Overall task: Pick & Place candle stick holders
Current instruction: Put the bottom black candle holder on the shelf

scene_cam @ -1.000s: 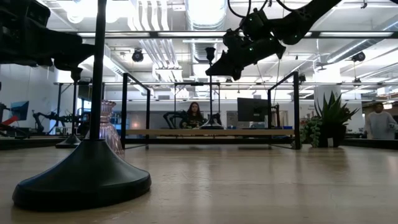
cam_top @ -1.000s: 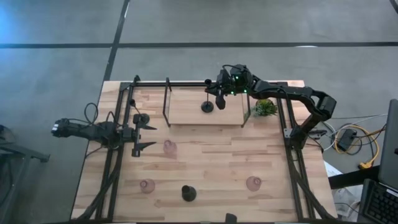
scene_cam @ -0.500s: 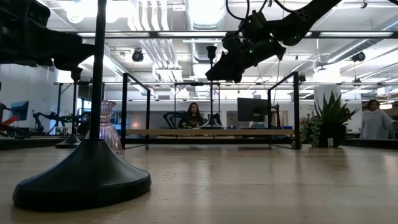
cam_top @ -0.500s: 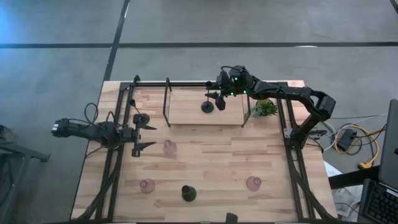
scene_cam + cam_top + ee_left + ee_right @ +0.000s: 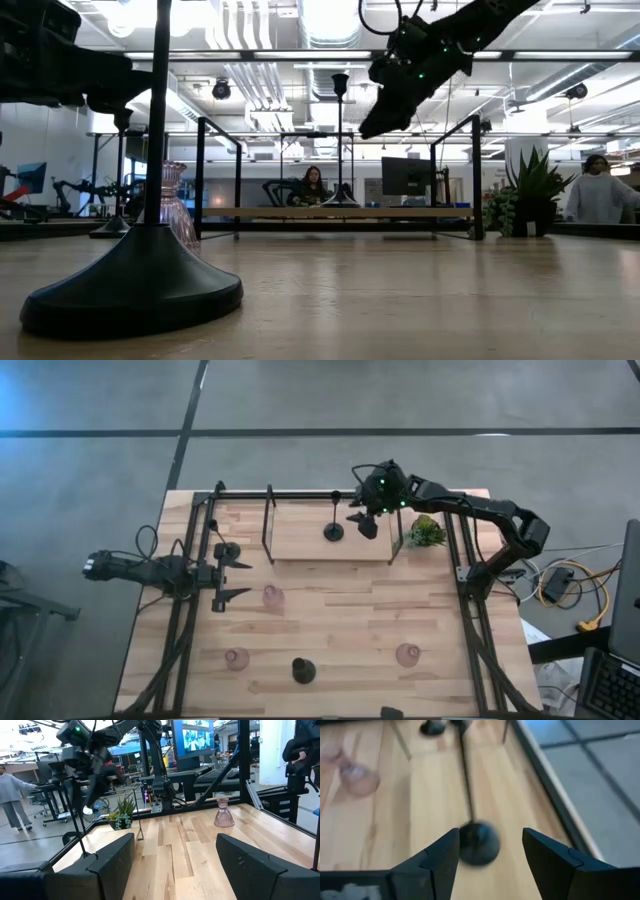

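A slim black candle stick holder [image 5: 333, 530] stands upright on its round base [image 5: 479, 843] on the low wooden shelf [image 5: 300, 542] at the table's far side. My right gripper [image 5: 366, 520] hovers open just to its right, above the base and clear of the thin stem [image 5: 340, 140]; in the right wrist view the gripper [image 5: 490, 836] has the base between and beyond its fingers. My left gripper [image 5: 240, 578] waits open at the table's left. On the table stand two more black holders [image 5: 303, 670] [image 5: 227, 550] and three pink glass ones [image 5: 272, 597] [image 5: 237, 658] [image 5: 407, 654].
The shelf sits inside a black wire frame [image 5: 268, 520] with upright posts. A small green plant [image 5: 428, 532] stands right of the shelf, close to my right arm. Black rails [image 5: 190, 610] run along both table sides. People show in the room behind.
My right gripper has opened and let go of the black holder's stem near its top. It has then drawn back toward the table's right edge, keeping about the same height and tipping less steeply downward. The holder stays upright on the shelf.
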`<state>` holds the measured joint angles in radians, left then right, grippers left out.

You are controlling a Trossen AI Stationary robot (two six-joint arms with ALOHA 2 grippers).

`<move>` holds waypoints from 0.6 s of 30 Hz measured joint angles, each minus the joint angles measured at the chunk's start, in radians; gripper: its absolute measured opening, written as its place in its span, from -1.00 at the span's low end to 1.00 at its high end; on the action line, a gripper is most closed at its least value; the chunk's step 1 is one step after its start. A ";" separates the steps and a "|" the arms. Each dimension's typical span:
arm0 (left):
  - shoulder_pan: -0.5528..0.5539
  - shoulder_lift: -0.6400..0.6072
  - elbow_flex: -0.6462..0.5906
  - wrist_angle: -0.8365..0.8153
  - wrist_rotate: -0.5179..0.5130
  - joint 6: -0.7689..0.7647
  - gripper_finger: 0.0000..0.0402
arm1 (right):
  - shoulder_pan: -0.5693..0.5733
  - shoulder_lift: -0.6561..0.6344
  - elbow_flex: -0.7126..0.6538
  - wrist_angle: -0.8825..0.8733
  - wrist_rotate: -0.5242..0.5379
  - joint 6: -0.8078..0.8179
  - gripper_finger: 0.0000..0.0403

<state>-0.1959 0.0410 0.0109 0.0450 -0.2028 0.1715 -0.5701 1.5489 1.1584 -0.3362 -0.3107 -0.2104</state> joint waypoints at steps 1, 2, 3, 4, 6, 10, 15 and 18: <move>0.000 0.000 0.000 0.000 0.000 0.000 0.42 | 0.001 -0.011 0.000 -0.035 -0.001 -0.002 0.00; 0.000 0.000 0.000 0.000 0.000 0.000 0.42 | 0.004 -0.022 0.000 -0.070 -0.003 -0.001 -0.01; 0.000 0.000 0.000 0.000 0.000 0.000 0.42 | 0.011 -0.032 0.000 -0.103 -0.005 0.002 -0.03; 0.000 0.000 0.000 0.000 0.000 0.000 0.42 | 0.021 -0.041 0.000 -0.131 -0.005 0.007 -0.05; 0.000 0.000 0.000 0.000 0.000 0.000 0.42 | 0.053 -0.055 -0.001 -0.188 -0.004 0.017 -0.08; 0.000 0.000 0.000 0.000 0.000 0.000 0.42 | 0.160 -0.087 -0.008 -0.231 -0.004 0.034 -0.14; 0.000 0.000 0.000 0.000 0.000 0.000 0.42 | 0.329 -0.137 -0.049 -0.230 0.008 0.085 -0.24; 0.000 0.000 0.000 0.000 0.000 0.000 0.42 | 0.443 -0.163 -0.095 -0.167 0.040 0.145 -0.29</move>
<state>-0.1955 0.0410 0.0109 0.0450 -0.2028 0.1717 -0.1270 1.3855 1.0632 -0.5032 -0.2708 -0.0650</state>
